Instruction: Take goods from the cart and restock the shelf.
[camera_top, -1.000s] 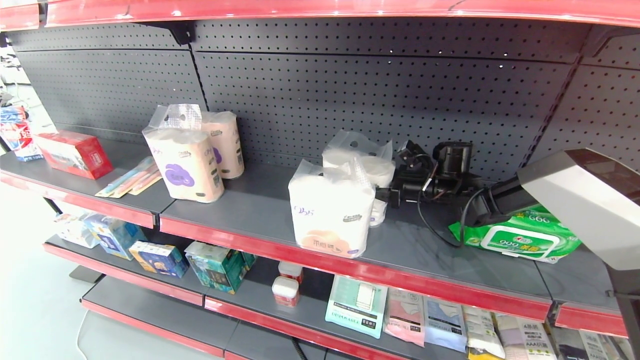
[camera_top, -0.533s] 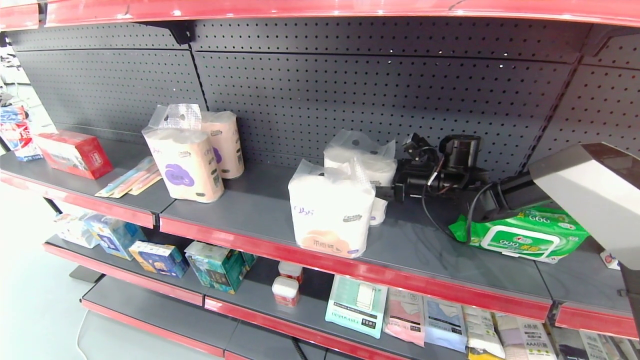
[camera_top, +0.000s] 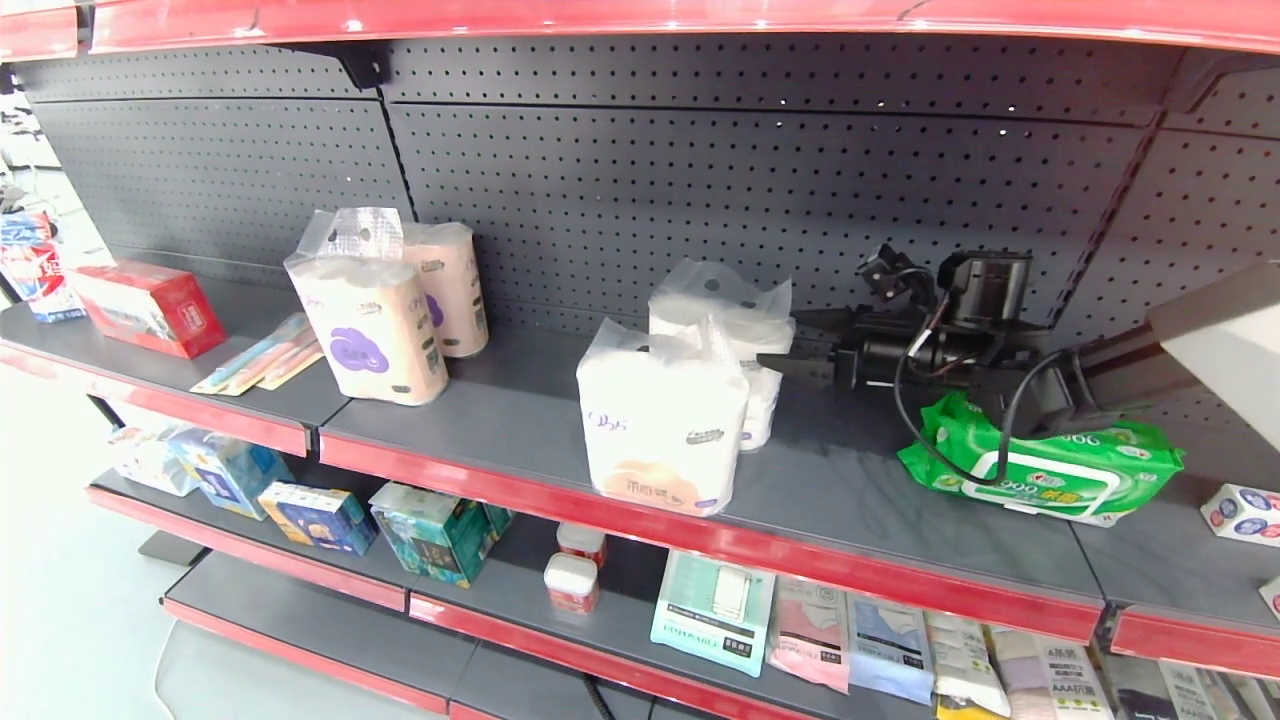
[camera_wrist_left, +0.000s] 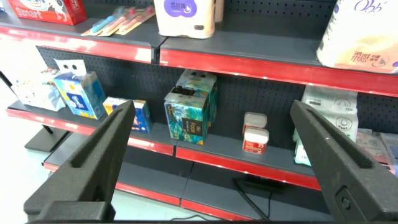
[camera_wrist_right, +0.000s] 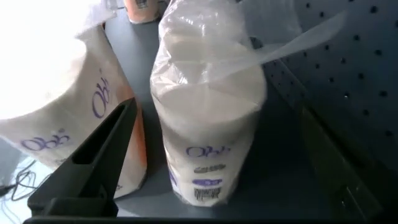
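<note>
While R claw (camera_top: 800, 342) gapes, rear tissue pk (camera_top: 718, 305) just beside

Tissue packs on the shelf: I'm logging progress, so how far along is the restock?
Done: the rear tissue pack stands upright on the shelf, behind the front tissue pack. In hand: nothing. The right gripper is open beside the rear tissue pack, not clamping it, and the left gripper is open and empty. Left: probably another trip for goods; how many remain cannot be told.
</note>
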